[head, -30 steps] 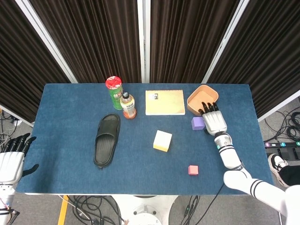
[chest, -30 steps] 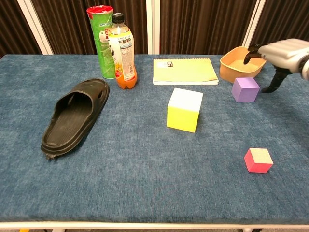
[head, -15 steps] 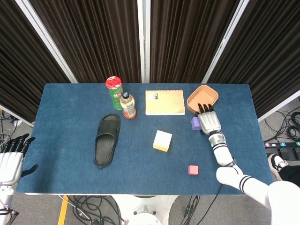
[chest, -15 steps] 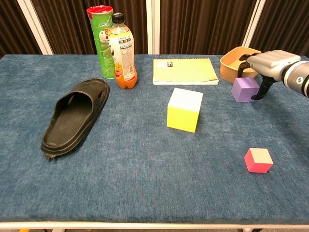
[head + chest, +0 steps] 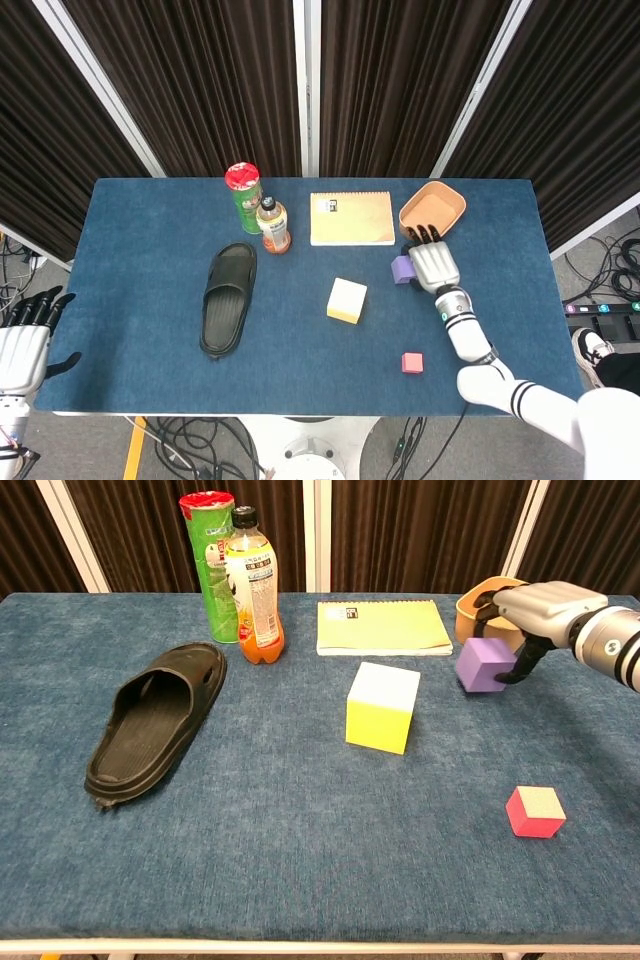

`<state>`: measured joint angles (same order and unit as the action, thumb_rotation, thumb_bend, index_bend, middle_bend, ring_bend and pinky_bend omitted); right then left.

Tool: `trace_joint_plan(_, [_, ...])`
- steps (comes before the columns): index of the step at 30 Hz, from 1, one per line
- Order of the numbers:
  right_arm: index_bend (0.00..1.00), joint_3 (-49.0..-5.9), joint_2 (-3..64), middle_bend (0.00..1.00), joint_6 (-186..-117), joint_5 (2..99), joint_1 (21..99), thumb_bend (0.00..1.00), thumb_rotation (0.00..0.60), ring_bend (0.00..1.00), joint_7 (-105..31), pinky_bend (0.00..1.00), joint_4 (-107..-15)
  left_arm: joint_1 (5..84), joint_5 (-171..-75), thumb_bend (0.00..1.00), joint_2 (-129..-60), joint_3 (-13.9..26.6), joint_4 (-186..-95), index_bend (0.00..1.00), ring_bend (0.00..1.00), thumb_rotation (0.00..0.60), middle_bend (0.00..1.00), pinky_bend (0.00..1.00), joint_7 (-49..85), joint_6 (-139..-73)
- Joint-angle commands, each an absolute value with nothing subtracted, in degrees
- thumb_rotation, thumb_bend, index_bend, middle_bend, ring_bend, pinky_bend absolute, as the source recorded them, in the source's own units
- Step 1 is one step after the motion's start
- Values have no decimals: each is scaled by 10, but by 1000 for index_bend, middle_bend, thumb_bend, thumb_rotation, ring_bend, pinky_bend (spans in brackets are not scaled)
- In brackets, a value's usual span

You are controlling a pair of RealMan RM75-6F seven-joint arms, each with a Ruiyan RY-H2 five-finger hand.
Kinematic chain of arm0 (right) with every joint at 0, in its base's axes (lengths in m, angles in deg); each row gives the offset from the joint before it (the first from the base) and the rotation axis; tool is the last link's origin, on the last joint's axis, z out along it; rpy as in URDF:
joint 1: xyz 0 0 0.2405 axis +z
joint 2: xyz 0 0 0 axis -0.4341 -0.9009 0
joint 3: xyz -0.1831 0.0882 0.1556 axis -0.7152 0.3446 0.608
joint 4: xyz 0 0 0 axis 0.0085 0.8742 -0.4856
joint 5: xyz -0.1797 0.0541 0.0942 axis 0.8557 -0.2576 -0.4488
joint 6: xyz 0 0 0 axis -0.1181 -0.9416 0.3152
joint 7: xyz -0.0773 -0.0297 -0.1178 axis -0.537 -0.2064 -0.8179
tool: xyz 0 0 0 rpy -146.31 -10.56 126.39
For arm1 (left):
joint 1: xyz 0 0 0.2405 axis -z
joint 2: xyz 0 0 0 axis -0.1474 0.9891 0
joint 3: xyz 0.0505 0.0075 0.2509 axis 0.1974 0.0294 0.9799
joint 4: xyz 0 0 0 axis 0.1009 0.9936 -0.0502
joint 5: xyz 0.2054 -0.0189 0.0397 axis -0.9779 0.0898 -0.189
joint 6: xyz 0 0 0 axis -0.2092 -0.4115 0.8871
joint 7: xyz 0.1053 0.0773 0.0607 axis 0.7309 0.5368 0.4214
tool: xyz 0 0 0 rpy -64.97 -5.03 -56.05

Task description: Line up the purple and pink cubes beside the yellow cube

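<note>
The purple cube sits slightly tilted, right of the yellow cube and apart from it. My right hand reaches over it, its fingers curled past the far side and the thumb against the right face, gripping it. Nearer the front edge on the right lies the pink cube, alone. Off the table's left edge, my left hand hangs with fingers apart and holds nothing.
A tan bowl stands just behind the right hand. A yellow notepad lies at the back centre. A drink bottle and a chips can stand back left, with a black slipper in front of them.
The right hand came down over the purple cube and took hold of it. Hand and cube have shifted left toward the yellow cube. The left hand stayed put.
</note>
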<state>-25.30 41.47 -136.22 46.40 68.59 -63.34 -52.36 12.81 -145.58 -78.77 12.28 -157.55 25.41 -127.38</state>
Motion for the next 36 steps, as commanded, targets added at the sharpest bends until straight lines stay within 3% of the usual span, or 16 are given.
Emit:
trace_joint_plan(1, [550,-265,365,65,-1382,449,669,232,600,0,-663,0,-631,127,-1457,4,-788,123,-1575,216,149,600,216,170,252,-1275])
trace_joint_plan(10, [563,-282,353,63,-1397,373,671,232,600,0,-720,0,-727,122,-1463,5,-790,126,-1571,215,149,600,216,169,242,-1282])
trace_joint_plan(36, [566,-278,452,61,-1458,312,734,230,600,0,-811,0,-699,115,-1462,4,-798,128,-1547,216,149,600,216,170,212,-1281])
